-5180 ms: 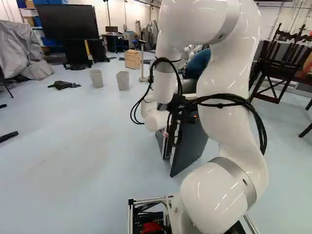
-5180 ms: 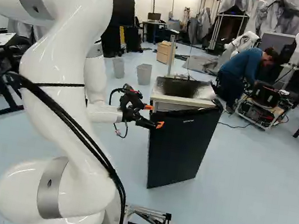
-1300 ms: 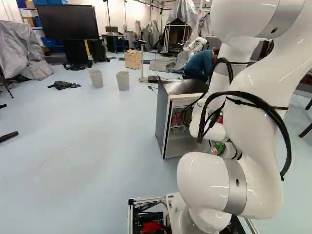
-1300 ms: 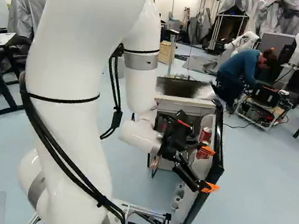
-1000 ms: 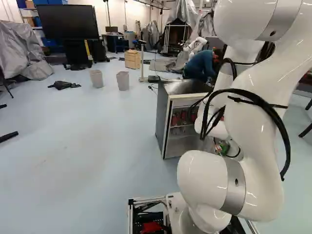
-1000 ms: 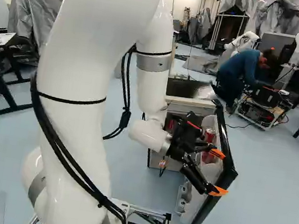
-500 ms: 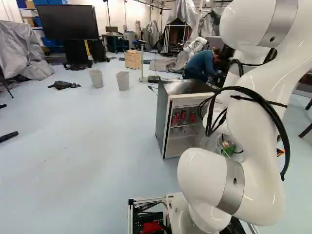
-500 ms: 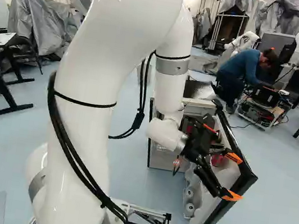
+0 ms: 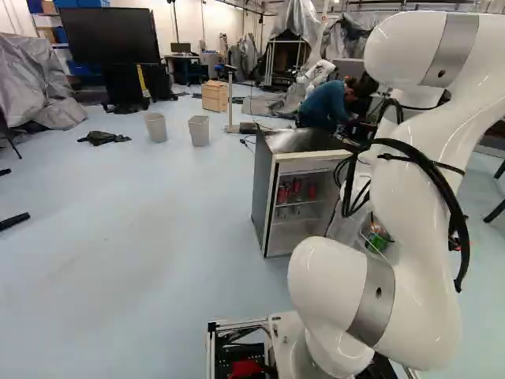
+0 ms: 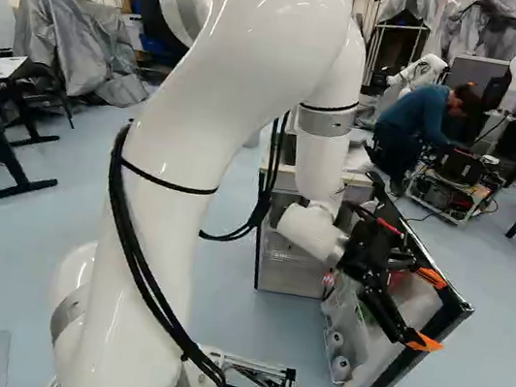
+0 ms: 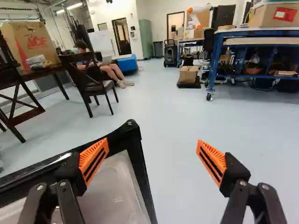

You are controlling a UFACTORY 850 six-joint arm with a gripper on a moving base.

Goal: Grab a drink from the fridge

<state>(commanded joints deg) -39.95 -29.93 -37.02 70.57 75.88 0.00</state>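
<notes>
Gripper (image 11: 153, 143) spread open, holding nothing, at the opened door (image 10: 415, 360). Red cans (image 9: 297, 186) on shelf inside fridge (image 9: 265, 197). Probably light, smooth, slippery if cold, dentable; best gripped gently around mid-body, from opposite sides.

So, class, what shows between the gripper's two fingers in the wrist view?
The wrist view shows the black corner of the fridge door nearer one finger, then floor.

Red cans (image 9: 297, 186) stand on a shelf (image 9: 302, 203) inside the open fridge (image 9: 265, 185).
</notes>
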